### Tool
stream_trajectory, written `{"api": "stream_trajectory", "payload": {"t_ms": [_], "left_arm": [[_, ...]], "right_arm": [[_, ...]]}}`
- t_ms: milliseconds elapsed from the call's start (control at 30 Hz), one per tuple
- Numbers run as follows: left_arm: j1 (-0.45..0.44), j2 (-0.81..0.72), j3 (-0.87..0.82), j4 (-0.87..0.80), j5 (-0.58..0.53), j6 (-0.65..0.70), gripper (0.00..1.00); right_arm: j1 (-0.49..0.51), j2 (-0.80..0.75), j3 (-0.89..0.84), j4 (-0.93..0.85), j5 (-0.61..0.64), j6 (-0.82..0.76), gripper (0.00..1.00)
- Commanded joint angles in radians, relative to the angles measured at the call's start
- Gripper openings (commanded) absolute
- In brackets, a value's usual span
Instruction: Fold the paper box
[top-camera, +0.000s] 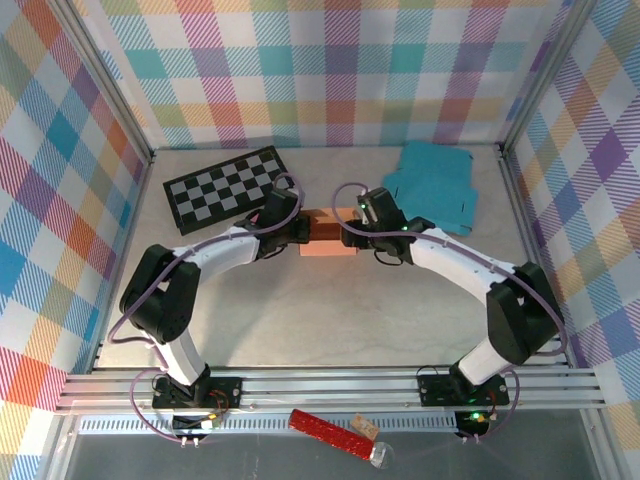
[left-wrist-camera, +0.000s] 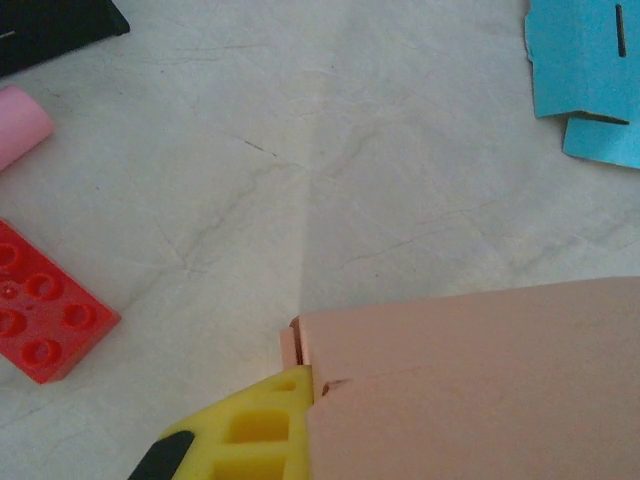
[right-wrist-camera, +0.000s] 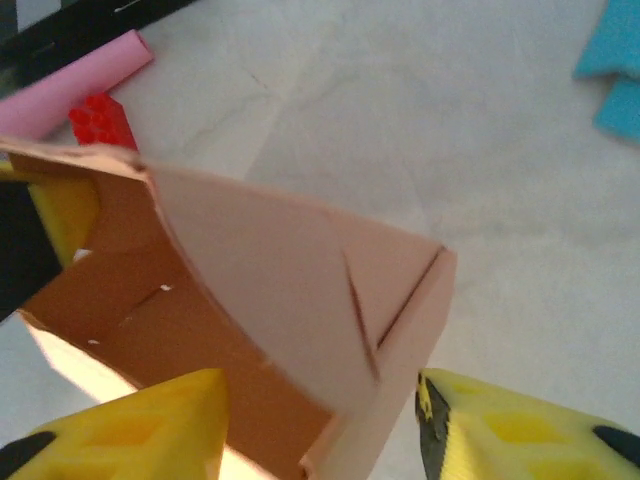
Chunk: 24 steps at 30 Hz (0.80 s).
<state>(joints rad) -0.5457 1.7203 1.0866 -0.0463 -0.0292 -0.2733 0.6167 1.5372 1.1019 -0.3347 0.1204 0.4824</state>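
While the peach paper box (top-camera: 328, 240) is lying mid-surface (top-camera: 330, 320), long axis running left to right, the left gripper (top-camera: 300, 232) and right gripper (top-camera: 350, 236) are flanking its ends, equally near.

At the left wrist, the left gripper is pinching the box's end wall.

At the right wrist, the right gripper's fingers (right-wrist-camera: 150, 430) are standing apart, straddling a raised, creased corner.

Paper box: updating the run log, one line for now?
left gripper shut on paper box | right gripper open around its corner | box partly folded
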Motion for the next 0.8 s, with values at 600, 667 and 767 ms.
{"api": "stream_trajectory", "payload": {"t_ms": [600, 667, 767], "left_arm": [[-0.088, -0.091, -0.116, 0.114, -0.158, 0.01, 0.0], [-0.099, -0.099, -0.13, 0.121, -0.17, 0.011, 0.0], [-0.114, -0.112, -0.15, 0.126, -0.182, 0.014, 0.0]], "right_arm": [[-0.273, -0.01, 0.34, -0.525, -0.506, 0.612, 0.9], [-0.297, 0.057, 0.354, -0.514, -0.563, 0.621, 0.89], [-0.317, 0.134, 0.369, -0.493, -0.628, 0.632, 0.89]]}}
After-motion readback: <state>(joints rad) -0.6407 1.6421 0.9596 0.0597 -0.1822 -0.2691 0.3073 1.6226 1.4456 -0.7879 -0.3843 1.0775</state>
